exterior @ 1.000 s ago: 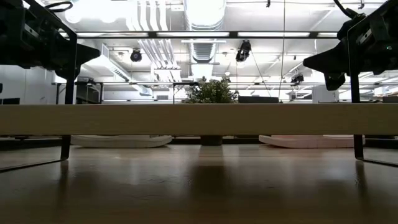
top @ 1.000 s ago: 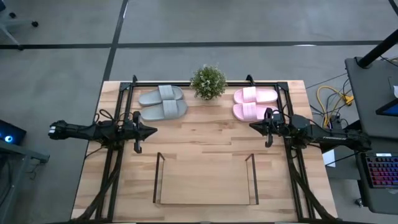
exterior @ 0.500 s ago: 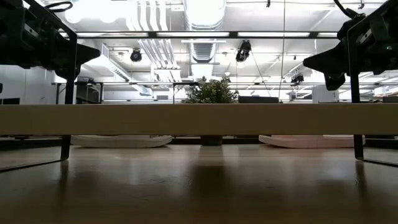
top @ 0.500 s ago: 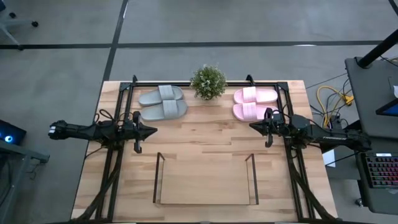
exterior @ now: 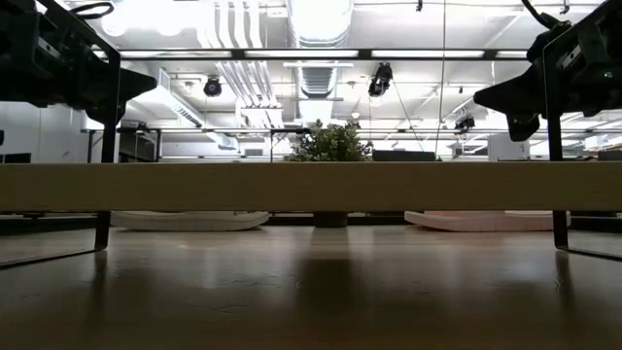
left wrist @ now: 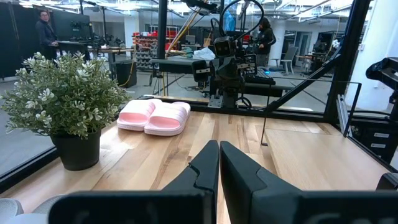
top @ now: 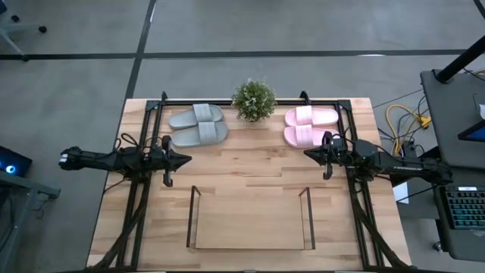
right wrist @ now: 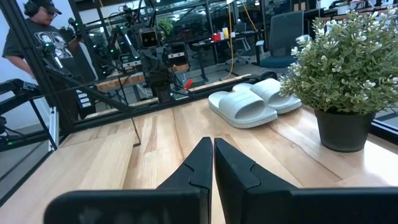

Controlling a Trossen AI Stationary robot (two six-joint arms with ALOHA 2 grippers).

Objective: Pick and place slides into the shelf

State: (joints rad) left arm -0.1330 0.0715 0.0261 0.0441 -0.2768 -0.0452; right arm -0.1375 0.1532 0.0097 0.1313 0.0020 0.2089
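Two grey slides (top: 198, 126) lie side by side, soles down, at the table's far left. Two pink slides (top: 310, 126) lie the same way at the far right, also seen in the left wrist view (left wrist: 155, 117). The shelf (top: 251, 218), a wood base with thin black wire uprights, stands at the near middle. My left gripper (top: 187, 159) hangs shut above the table's left side, just near of the grey slides. My right gripper (top: 307, 154) hangs shut above the right side, just near of the pink slides. Both point level toward the middle and hold nothing.
A small potted plant (top: 254, 100) stands at the far edge between the two pairs. A black metal frame (top: 155, 114) runs along the table's far edge and sides. Bare wood lies between the grippers and the shelf. People stand in the room beyond.
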